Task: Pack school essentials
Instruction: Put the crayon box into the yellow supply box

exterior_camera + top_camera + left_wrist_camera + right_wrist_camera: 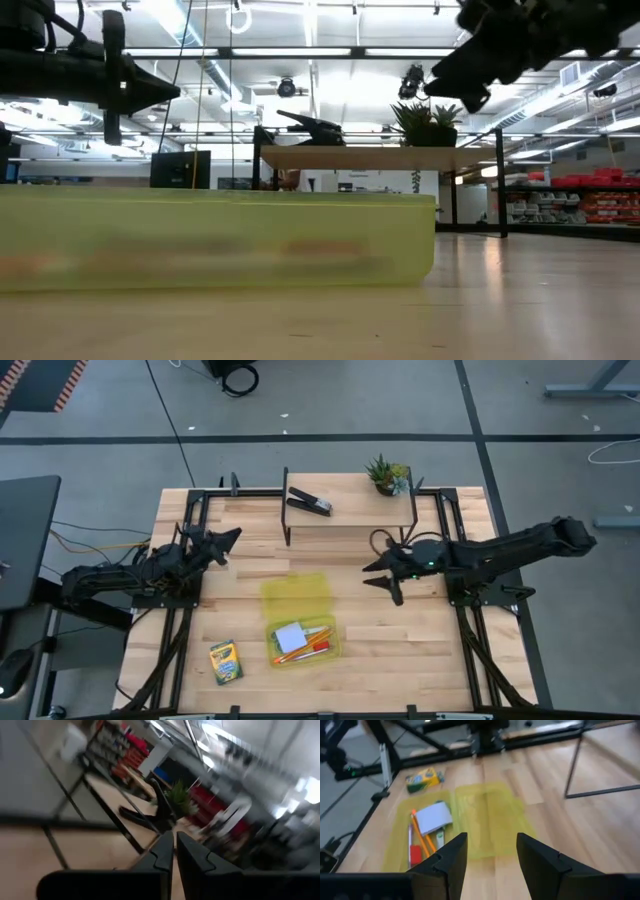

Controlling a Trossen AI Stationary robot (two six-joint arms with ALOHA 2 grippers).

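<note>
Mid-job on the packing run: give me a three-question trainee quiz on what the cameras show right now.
1. True or false: the crayon box already lies inside the yellow case.
2. Which gripper has its fingers spread apart? A) left gripper B) right gripper
3. Fill in: on the raised shelf sit the potted plant and the black ____.

Key:
1. False; it lies on the table beside the case, near the front edge.
2. B; the left gripper's fingers are together.
3. Stapler.
</note>
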